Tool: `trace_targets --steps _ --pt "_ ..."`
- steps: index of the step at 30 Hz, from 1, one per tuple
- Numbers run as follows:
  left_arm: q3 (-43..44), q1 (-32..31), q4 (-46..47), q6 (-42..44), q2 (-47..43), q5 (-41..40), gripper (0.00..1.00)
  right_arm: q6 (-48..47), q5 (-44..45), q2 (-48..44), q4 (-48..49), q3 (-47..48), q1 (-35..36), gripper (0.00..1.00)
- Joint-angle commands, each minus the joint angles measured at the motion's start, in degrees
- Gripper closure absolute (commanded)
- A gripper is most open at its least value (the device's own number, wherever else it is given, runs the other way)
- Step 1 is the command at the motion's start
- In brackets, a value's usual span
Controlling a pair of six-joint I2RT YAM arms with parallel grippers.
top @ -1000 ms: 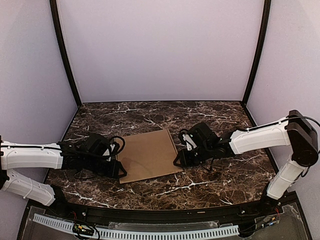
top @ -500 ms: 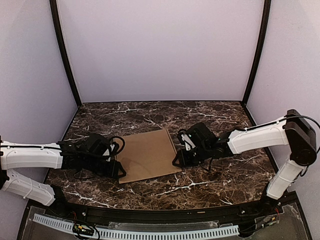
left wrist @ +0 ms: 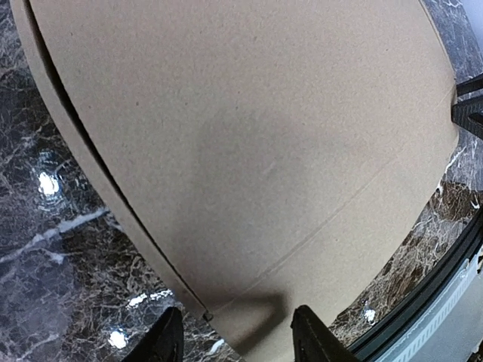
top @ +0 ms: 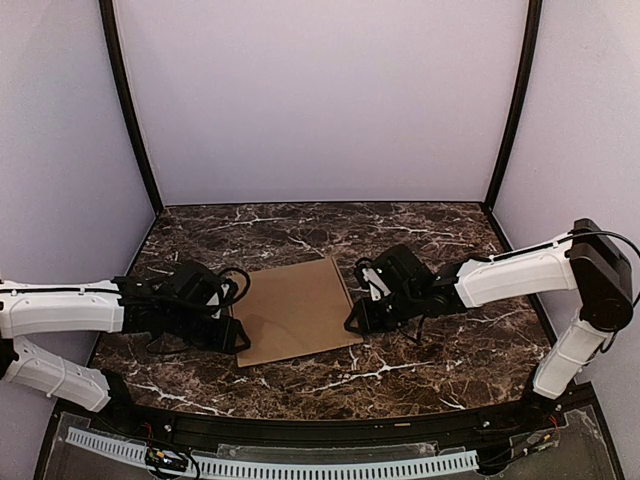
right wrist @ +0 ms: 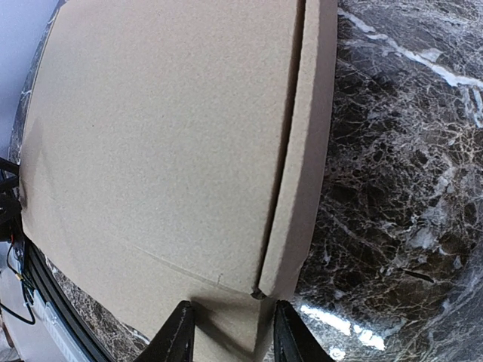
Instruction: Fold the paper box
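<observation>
The paper box (top: 297, 310) is a flat, plain brown cardboard sheet with creases and side flaps, lying in the middle of the marble table. My left gripper (top: 240, 340) is low at its near left corner, jaws open over the corner edge; the cardboard (left wrist: 249, 136) fills the left wrist view between the fingertips (left wrist: 166, 343). My right gripper (top: 352, 322) is low at the near right corner, jaws open astride the folded side flap (right wrist: 306, 151); the sheet (right wrist: 166, 136) fills the right wrist view.
The dark marble table (top: 420, 360) runs to purple walls at the back and sides. Black corner posts (top: 130, 110) stand at the back left and right. A perforated white rail (top: 300, 468) lies along the near edge.
My left gripper has drawn back slightly to the left along the box's near left corner. My right gripper and the box have hardly moved.
</observation>
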Motion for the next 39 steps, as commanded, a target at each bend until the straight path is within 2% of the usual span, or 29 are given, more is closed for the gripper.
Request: trace_targets --steps 1,11,20,27,39 --pt "4.3 0.2 -6.7 3.2 -0.2 -4.5 0.48 -0.5 1.2 1.4 -0.9 0.6 0.5 0.65" --pt "13.9 0.3 -12.2 9.7 2.6 -12.8 0.42 -0.7 1.1 1.3 -0.9 0.7 0.5 0.65" --pt "24.2 0.8 -11.8 15.3 13.8 -16.4 0.5 -0.5 1.1 1.4 -0.8 0.8 0.5 0.66" --pt "24.9 1.0 -9.3 15.7 19.3 -15.3 0.54 -0.5 1.1 1.2 -0.6 0.6 0.4 0.66" --pt "22.3 1.1 -6.6 15.0 22.2 -12.5 0.59 -0.5 1.5 2.2 -0.3 0.4 0.5 0.68"
